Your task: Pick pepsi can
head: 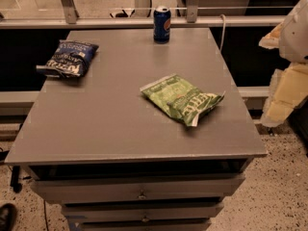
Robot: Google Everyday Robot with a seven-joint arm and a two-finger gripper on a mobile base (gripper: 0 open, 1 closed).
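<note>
The pepsi can [161, 24], dark blue with a silver top and a round red-white logo, stands upright at the far edge of the grey cabinet top [110, 114], near the middle. My gripper [285, 93] shows as a pale white and yellowish shape at the right edge of the view. It hangs beside the cabinet's right side, off the top and well to the right of the can and nearer to me. It holds nothing that I can see.
A dark blue chip bag [69, 58] lies at the far left of the top. A green chip bag [182, 99] lies right of centre. Drawers [139, 189] sit below the front edge. A rail [144, 22] runs behind the can.
</note>
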